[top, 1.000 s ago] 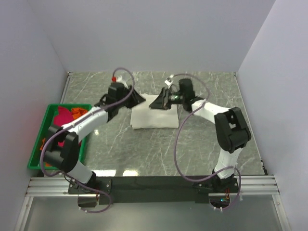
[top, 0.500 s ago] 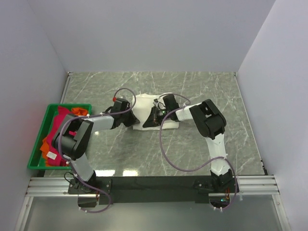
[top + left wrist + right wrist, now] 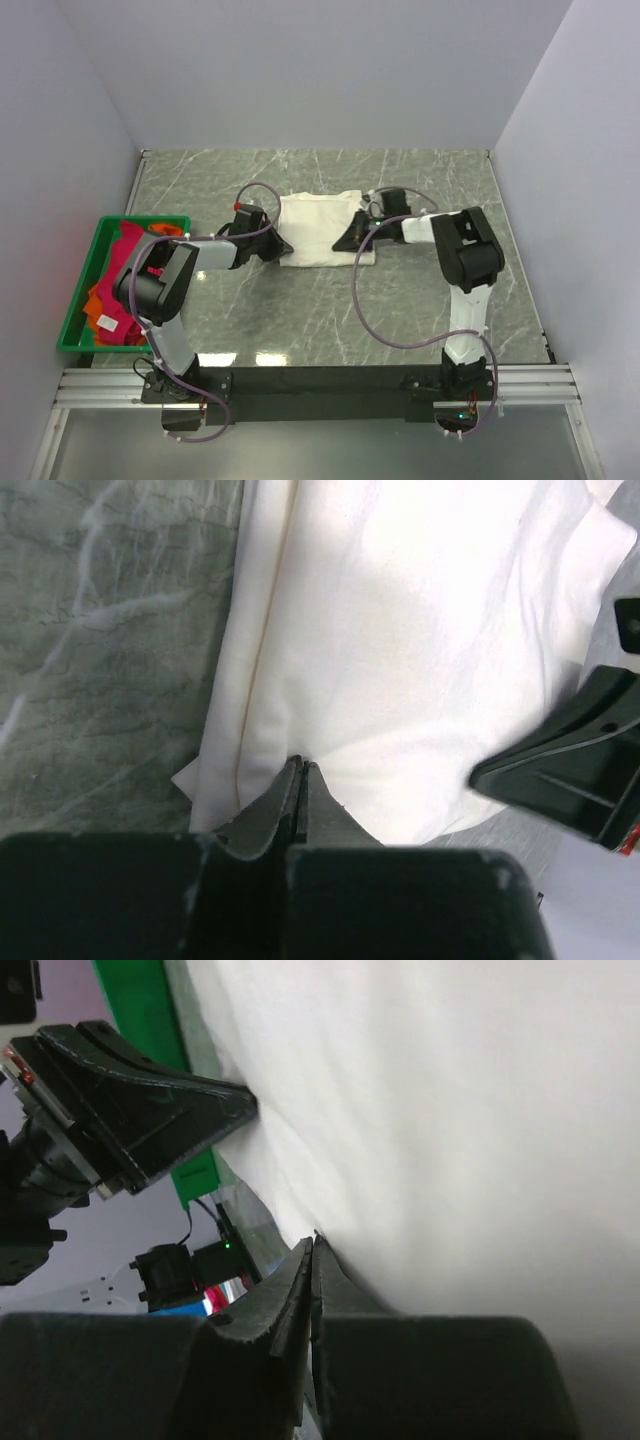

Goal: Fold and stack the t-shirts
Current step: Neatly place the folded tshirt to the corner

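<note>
Cream t-shirt [image 3: 318,226], left claw [image 3: 301,768] pinching edge, right claw [image 3: 312,1243] closed — grip unclear

Grey marbled table [image 3: 420,290] carries a cream t-shirt [image 3: 315,230] and green crate [image 3: 72,343].

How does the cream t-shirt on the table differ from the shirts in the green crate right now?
The cream t-shirt lies folded into a flat rectangle on the table; the pink and orange shirts sit bunched in the green crate. The cream t-shirt has the left gripper at its left edge and the closed right gripper sliding over it; the pink and orange shirts are untouched. Both are cloth.
</note>
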Controlling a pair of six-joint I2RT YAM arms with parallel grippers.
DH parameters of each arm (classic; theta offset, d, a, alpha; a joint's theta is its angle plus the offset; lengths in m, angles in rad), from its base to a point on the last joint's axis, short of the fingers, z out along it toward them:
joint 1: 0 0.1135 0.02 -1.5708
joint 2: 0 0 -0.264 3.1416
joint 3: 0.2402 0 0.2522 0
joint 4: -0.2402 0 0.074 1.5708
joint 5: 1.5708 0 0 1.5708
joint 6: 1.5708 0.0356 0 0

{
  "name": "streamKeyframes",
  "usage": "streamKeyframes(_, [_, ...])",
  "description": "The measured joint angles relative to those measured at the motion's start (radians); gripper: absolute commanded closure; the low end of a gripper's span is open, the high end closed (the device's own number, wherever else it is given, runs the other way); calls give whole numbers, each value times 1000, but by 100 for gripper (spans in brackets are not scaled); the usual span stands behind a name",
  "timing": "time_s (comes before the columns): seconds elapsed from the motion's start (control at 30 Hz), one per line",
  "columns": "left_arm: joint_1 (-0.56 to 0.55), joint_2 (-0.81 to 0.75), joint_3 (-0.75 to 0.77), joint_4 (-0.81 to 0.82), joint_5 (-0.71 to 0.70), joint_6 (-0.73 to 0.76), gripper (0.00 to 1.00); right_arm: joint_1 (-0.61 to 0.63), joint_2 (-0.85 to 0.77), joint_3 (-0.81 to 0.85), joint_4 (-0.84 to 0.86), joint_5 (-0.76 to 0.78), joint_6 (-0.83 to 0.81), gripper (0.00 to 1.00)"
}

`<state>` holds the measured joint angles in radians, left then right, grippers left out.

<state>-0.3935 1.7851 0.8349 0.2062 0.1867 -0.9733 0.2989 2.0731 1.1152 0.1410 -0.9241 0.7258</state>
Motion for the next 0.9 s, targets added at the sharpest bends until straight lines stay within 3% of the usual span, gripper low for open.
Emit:
streamKeyframes(0.23, [5,0,0,0,0,0,99,-122,-74,-64,-139,24,-124,96])
streamKeyframes(0.4, [5,-1,0,-1,0,1,99,-166,-45,-128,-90,-46,-101,99])
streamKeyframes(0.63, [10,-93,-15,-94,-42,36,77,-185,-71,-147,-103,-54,-120,99])
streamKeyframes(0.7, [10,-143,-16,-130,-60,45,75,-186,-92,-149,-103,-42,-122,99])
streamKeyframes(0.9, [-55,-273,4,-197,-117,66,81,-185,-183,-169,-90,-37,-122,99])
